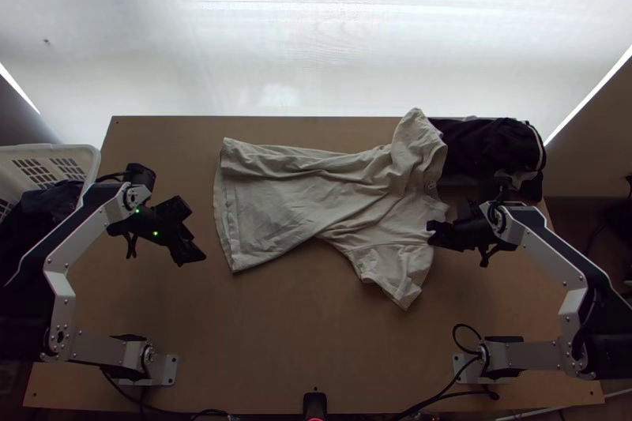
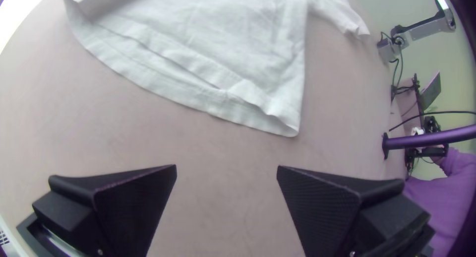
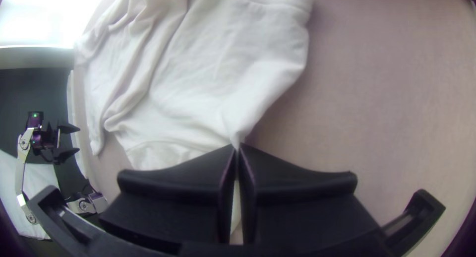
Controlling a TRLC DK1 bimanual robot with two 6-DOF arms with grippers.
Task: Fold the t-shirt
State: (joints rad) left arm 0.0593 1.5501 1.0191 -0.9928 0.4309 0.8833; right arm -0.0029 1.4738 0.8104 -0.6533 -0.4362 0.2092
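T-shirt [image 1: 276, 192] is laid out unfolded and wrinkled on table [image 1: 316, 350], long axis roughly crosswise between the arms. Hem [image 2: 198, 96] is turned toward left gripper [image 2: 226, 166], collar and shoulders toward right gripper [image 3: 237, 146]. Hem's near corner is just beside the left gripper, with a gap between; the far hem corner is farther off. Left gripper's fingers are held wide apart, nothing between them. Right gripper's fingers are closed together, cloth pinched at the shoulder edge by near sleeve [image 1: 391, 271]. Folding is judged barely begun. Hem corner probably needs to be gripped next by the left; if pulled unevenly, the body could be twisted more.
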